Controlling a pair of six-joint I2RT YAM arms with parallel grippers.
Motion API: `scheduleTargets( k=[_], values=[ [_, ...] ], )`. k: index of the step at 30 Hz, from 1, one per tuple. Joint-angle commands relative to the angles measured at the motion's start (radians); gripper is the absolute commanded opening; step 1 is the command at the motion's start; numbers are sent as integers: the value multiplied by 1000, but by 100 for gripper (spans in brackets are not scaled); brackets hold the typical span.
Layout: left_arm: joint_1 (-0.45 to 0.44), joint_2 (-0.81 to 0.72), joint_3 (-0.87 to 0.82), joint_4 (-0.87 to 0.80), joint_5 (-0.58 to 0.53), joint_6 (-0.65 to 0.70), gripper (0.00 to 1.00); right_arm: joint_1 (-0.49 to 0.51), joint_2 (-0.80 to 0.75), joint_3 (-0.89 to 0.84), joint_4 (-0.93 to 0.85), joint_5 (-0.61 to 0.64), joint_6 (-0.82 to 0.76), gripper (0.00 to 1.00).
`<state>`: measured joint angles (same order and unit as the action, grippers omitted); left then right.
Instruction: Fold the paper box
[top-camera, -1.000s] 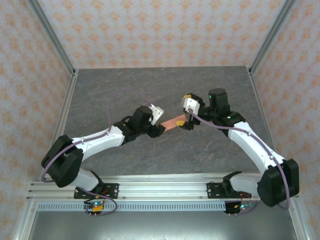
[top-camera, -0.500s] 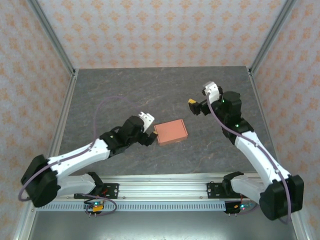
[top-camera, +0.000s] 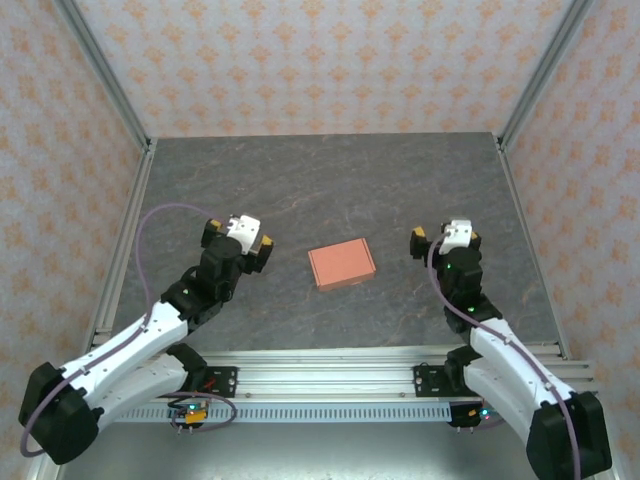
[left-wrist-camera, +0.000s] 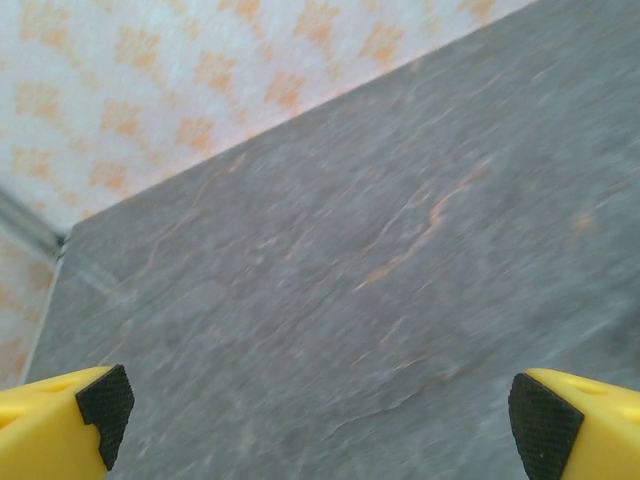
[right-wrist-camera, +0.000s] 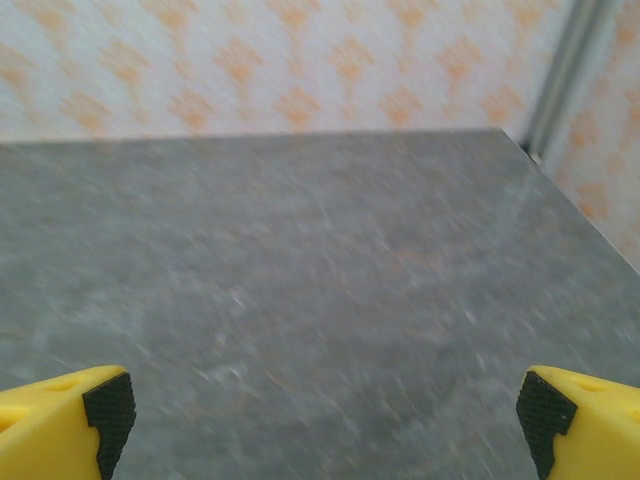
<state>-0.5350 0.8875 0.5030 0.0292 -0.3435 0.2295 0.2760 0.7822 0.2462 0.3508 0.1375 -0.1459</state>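
The paper box (top-camera: 341, 264) is a small flat salmon-orange rectangle lying closed on the grey table, midway between the two arms, with nothing touching it. My left gripper (top-camera: 238, 238) hangs well to its left, open, holding nothing. My right gripper (top-camera: 443, 235) stands off to the box's right, also open and empty. In the left wrist view the yellow fingers (left-wrist-camera: 60, 420) sit wide apart at the lower corners over bare table. The right wrist view shows the same: yellow fingers (right-wrist-camera: 65, 415) spread wide, nothing between them.
The grey stone-patterned table (top-camera: 330, 190) is walled by patterned panels with metal posts (top-camera: 105, 70) at the corners. An aluminium rail (top-camera: 320, 365) carrying both arm bases runs along the near edge.
Both grippers let go of the box and pulled back to either side toward their bases. The left gripper opened fully. The box now lies flat on the table.
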Motion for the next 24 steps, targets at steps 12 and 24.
scheduleTargets(
  k=[12,24],
  values=[
    [306,247,-239,583,107,-67,100,-70,485,22,474,114,17,99],
    [495,529,-160,797,338,-190,100,-294,587,110,412,-119,151,99]
  ],
)
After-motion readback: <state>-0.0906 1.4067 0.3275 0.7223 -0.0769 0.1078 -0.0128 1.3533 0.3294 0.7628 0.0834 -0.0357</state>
